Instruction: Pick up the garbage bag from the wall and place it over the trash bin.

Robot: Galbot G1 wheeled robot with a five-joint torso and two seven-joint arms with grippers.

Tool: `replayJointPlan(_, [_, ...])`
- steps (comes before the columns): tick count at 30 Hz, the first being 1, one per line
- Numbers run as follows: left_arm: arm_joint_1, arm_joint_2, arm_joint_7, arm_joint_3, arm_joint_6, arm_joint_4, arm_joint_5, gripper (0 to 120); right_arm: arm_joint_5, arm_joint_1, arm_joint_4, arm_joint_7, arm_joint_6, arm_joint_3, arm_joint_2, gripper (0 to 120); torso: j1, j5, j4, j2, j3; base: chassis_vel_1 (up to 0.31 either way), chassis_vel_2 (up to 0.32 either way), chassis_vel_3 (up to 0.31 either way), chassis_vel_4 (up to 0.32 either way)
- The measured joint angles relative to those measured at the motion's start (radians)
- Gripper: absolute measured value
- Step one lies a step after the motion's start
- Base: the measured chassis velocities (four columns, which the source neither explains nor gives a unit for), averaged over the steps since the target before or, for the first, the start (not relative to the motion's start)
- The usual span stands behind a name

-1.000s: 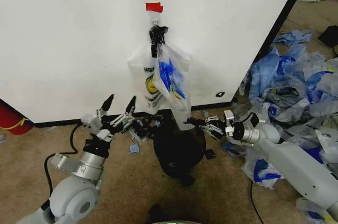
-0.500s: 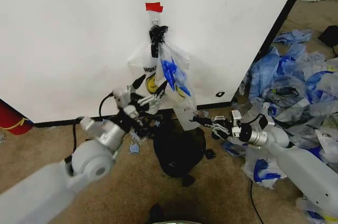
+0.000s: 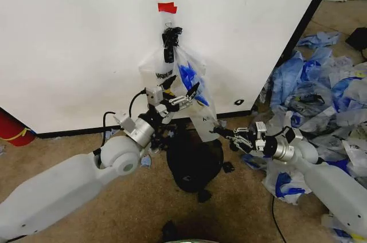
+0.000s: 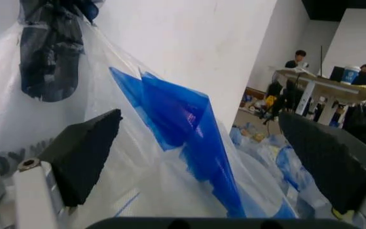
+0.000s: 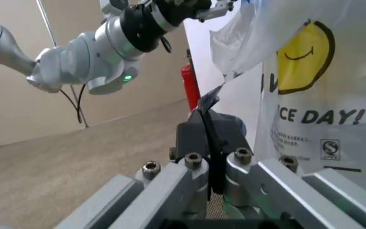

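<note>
1. Left gripper (image 3: 179, 93) of mine is raised in front of the garbage bag (image 3: 198, 105), its jaws spread wide with the bag's blue patch between them; my left wrist view shows both dark pads (image 4: 84, 152) clear of the plastic.
2. My right gripper (image 3: 225, 133) is low, at the bag's bottom corner, closed on a pinch of the thin plastic; my right wrist view shows the film caught between the two pressed fingers (image 5: 199, 138).
3. The garbage bag hangs from a black clip (image 3: 170, 38) on the wall (image 3: 74, 42), just under a piece of red tape (image 3: 167, 7), its yellow smiley face away from the panel.
4. The trash bin (image 3: 194, 163) stands on the carpet right below the bag, close to the wall's black base strip.
5. A heap of blue plastic bags (image 3: 321, 94) lies on the floor to my right.
</note>
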Motion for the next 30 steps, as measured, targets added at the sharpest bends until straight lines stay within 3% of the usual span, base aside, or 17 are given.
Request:
replayJointPlan(14, [-0.074,0.002,-0.03,0.058,0.034,0.01,-0.018,93,-0.001,0.018,-0.016,0.02,0.017,-0.013,0.005,0,0.0,0.0001,-0.0003,0.0,0.0,0.0,0.0,0.0,0.0])
replayJointPlan(17, [-0.096,0.0,-0.03,0.07,0.036,0.017,-0.023,81,-0.001,0.017,-0.02,0.024,0.02,-0.013,0.008,0,0.0,0.0,-0.0001,0.0,0.0,0.0,0.0,0.0,0.0])
replayJointPlan(19, [-0.096,0.0,-0.03,0.07,0.036,0.017,-0.023,81,-0.001,0.017,-0.02,0.024,0.02,-0.013,0.008,0,0.0,0.0,-0.0001,0.0,0.0,0.0,0.0,0.0,0.0])
replayJointPlan(20, [-0.104,-0.003,-0.03,0.08,0.037,0.023,-0.024,70,-0.001,0.022,-0.025,0.026,0.022,-0.016,0.01,0,0.0,0.0,-0.0002,0.0,0.0,0.0,0.0,0.0,0.0])
replayJointPlan(23, [-0.107,-0.007,-0.031,0.085,0.037,0.025,-0.024,64,-0.001,0.028,-0.03,0.027,0.024,-0.018,0.012,0,0.0,0.0,0.0,0.0,0.0,0.0,0.0,0.0,0.0])
replayJointPlan(26, [-0.111,-0.016,-0.031,0.096,0.037,0.029,-0.022,47,-0.001,0.038,-0.038,0.03,0.026,-0.025,0.014,0,0.0,0.0,-0.0001,0.0,0.0,0.0,0.0,0.0,0.0])
replayJointPlan(30, [-0.113,-0.017,-0.031,0.101,0.037,0.029,-0.021,35,0.0,0.043,-0.041,0.03,0.026,-0.028,0.016,0,0.0,0.0,-0.0001,0.0,0.0,0.0,0.0,0.0,0.0])
